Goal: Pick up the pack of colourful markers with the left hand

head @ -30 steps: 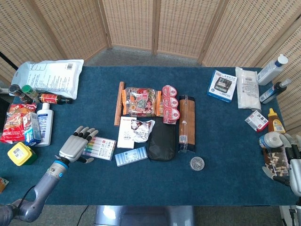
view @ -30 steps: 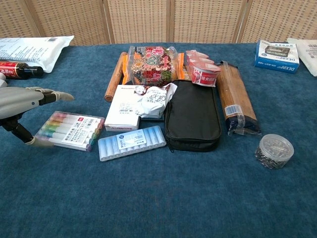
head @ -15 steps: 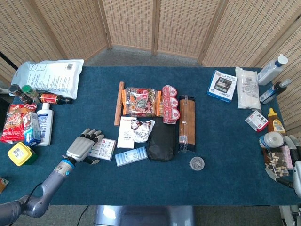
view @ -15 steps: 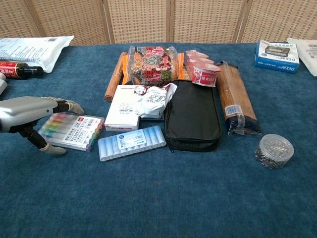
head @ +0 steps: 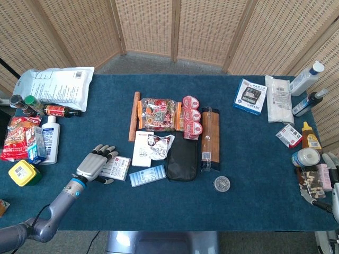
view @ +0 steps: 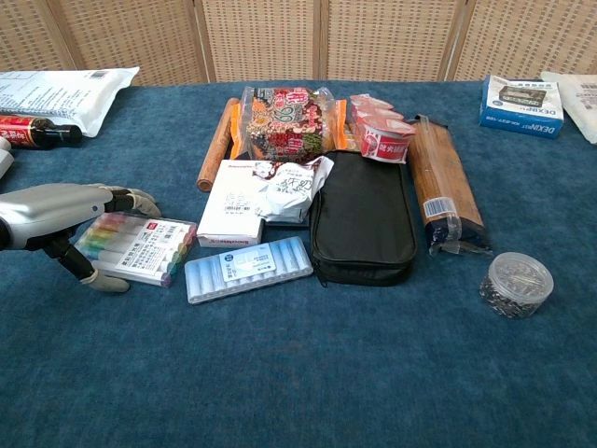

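Note:
The pack of colourful markers (view: 140, 248) lies flat on the blue table, left of centre; the head view shows only its right part (head: 119, 168). My left hand (view: 51, 210) hovers over the pack's left end. Its fingers (view: 131, 198) reach past the far edge, and the thumb tip rests on the cloth at the near left corner. From the head view, the left hand (head: 94, 163) covers the pack's left half, fingers apart. The pack is still down on the table. Only a sliver of my right hand (head: 335, 182) shows at the right edge, its fingers in view.
A pale blue pack (view: 247, 269) lies right beside the markers, with a white box (view: 229, 213) and a black pouch (view: 362, 219) further right. A yellow tub (head: 24, 173) and a white bottle (head: 50, 138) stand left of my hand.
My left hand has slid right and forward over the marker pack's left end, thumb lowered to the cloth. The right hand has barely moved at the right edge.

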